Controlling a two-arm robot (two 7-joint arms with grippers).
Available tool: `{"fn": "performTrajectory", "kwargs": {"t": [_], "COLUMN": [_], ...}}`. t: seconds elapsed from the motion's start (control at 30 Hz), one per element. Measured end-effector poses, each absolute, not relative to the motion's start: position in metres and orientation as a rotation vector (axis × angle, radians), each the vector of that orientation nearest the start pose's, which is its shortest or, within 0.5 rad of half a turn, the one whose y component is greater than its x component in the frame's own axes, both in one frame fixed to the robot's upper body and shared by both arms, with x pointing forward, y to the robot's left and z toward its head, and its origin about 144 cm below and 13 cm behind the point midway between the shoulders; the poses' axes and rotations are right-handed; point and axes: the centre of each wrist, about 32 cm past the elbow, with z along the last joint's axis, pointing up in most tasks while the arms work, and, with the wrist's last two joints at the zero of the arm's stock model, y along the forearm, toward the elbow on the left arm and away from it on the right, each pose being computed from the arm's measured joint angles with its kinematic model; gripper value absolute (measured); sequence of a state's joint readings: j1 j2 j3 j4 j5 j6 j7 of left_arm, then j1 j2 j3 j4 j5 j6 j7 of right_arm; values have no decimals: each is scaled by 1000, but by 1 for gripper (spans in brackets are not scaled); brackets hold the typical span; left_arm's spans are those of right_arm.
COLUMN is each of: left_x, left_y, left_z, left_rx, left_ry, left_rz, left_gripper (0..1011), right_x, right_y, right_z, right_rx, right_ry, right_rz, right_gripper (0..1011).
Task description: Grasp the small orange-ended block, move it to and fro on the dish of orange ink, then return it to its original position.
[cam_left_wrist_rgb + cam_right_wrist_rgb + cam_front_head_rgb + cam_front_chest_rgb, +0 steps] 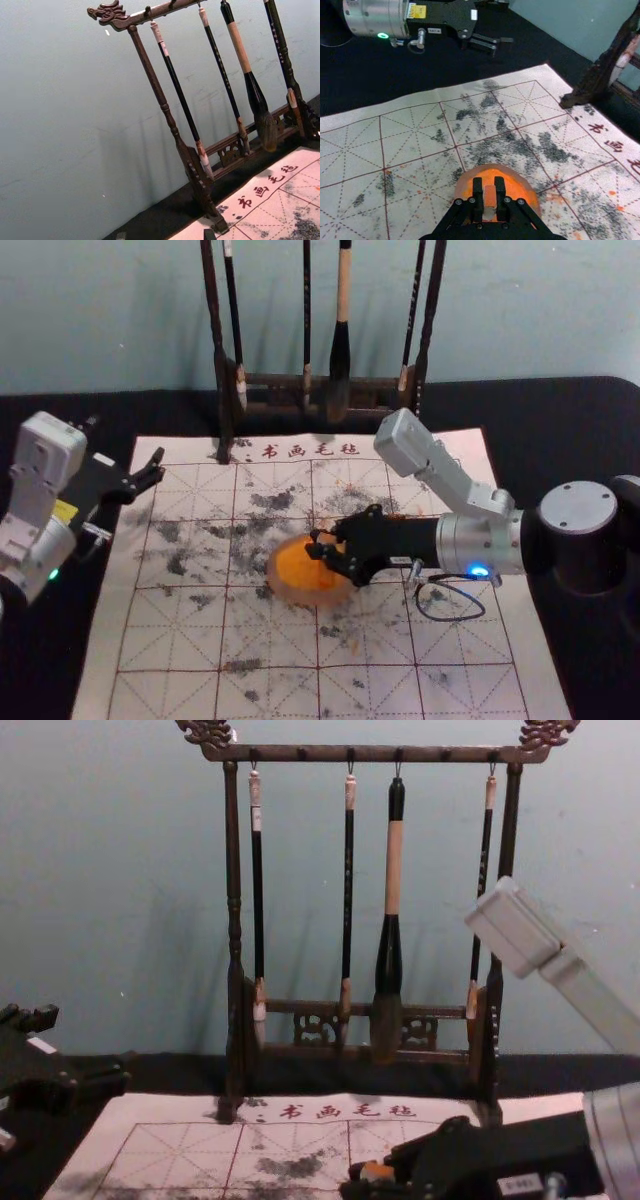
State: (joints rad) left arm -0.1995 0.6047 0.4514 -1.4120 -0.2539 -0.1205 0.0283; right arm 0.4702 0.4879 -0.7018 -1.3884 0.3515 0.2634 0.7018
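In the head view my right gripper (322, 544) is over the round dish of orange ink (283, 588) on the felt mat. The right wrist view has the right gripper (489, 189) shut on the small block (489, 201), whose orange part shows between the fingers. Behind it lies the dish (524, 186), partly covered by the gripper; I cannot tell whether the block touches the ink. An orange face of the block (377, 1171) appears in the chest view. My left gripper (124, 444) is parked open beyond the mat's left edge; its fingertips (209, 234) stand apart in the left wrist view.
A wooden rack (232, 920) with hanging brushes stands behind the mat, its left foot (225, 450) on the mat's far edge. The white gridded mat (165, 640) carries black smudges and some orange spots. Black cloth (590, 660) surrounds it.
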Motion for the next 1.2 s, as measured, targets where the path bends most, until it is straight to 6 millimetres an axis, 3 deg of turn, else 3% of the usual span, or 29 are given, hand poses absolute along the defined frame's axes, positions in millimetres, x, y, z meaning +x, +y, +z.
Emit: {"fn": "performTrajectory", "kwargs": {"t": [0.73,1.2], "left_x": [489,489], "left_y": [310,310], "left_z": [1140,1140], "left_rx": [304,304], "left_ry": [-285,-285], "left_rz": [1248,1248], "left_gripper": [1001,1001], "right_x": [547,558], "right_y": [-187,-187], "right_z": [1177,1178], "right_rx": [-435,-439], "right_ry": [70,61], "right_rz": [-393,-441], "right_gripper": [109,109]}}
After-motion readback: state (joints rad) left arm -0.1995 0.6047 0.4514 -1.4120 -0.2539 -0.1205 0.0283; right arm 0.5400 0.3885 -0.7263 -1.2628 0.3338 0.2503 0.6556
